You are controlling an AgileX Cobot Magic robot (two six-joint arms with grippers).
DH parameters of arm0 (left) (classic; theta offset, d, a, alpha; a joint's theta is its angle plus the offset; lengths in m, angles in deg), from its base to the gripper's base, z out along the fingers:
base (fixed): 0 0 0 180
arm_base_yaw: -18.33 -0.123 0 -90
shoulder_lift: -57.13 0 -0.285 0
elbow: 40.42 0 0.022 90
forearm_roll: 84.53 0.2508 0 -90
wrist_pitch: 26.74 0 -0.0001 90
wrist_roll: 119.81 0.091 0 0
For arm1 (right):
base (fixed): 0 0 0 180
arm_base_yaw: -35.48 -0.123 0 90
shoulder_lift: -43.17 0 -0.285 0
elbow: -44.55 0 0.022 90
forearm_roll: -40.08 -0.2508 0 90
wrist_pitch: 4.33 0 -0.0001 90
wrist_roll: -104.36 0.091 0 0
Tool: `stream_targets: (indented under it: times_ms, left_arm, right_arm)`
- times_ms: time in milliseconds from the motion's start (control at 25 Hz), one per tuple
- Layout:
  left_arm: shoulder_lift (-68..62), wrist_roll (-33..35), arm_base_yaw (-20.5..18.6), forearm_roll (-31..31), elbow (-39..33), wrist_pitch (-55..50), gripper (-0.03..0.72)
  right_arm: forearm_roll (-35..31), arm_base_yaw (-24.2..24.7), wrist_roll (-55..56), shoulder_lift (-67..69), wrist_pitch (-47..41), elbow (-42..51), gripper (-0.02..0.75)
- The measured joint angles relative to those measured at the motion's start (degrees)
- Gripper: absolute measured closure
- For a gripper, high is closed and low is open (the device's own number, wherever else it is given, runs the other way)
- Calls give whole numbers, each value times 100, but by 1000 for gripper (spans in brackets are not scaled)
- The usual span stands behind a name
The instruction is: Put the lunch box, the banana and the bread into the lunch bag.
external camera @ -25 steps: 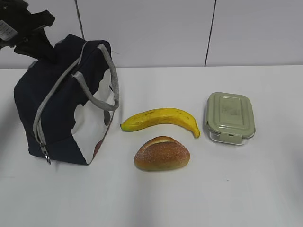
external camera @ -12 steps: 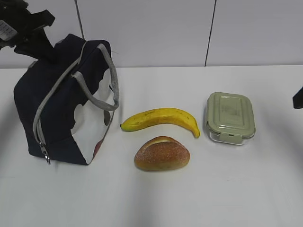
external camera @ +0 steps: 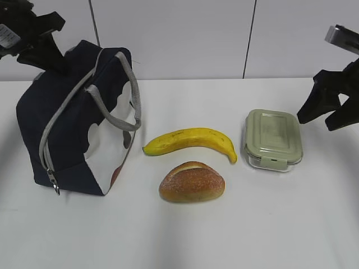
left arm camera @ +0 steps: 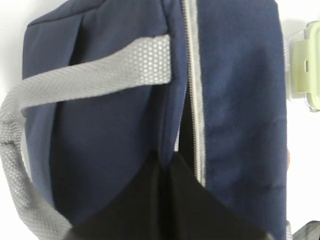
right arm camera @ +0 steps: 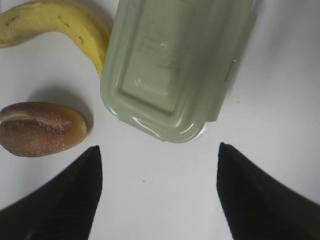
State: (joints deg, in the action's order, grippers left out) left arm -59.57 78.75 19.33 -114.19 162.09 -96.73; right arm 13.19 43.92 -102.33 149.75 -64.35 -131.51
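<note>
Hovering at the frame's right edge, my right gripper (external camera: 331,115) spreads its fingers wide to straddle the lunch box (external camera: 272,139) at center right. My left gripper (external camera: 47,53), upper left, pinches the lunch bag (external camera: 67,134), steadying it.

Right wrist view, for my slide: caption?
Open right gripper above sage-green-lidded clear lunch box, beside yellow banana and crusty roll.

Bright even light, soft shadows; left wrist view mostly sharp (close range), lunch box (right arm camera: 175,65) lid glossy.
</note>
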Motion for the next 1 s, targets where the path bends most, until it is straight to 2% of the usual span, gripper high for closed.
stream_targets:
  times_ms: [320,600,1000]
  left_arm:
    - [0,0,0,0,0,-11,691]
    - [0,0,0,15,0,-11,691]
    - [0,0,0,23,0,-28,691]
  right_arm:
    - [-1834,931,-1830,917,-193,-78,193]
    - [-2274,1088,-2293,1983,-547,-556,146]
    - [-2731,1088,-2724,2674,-720,-891,142]
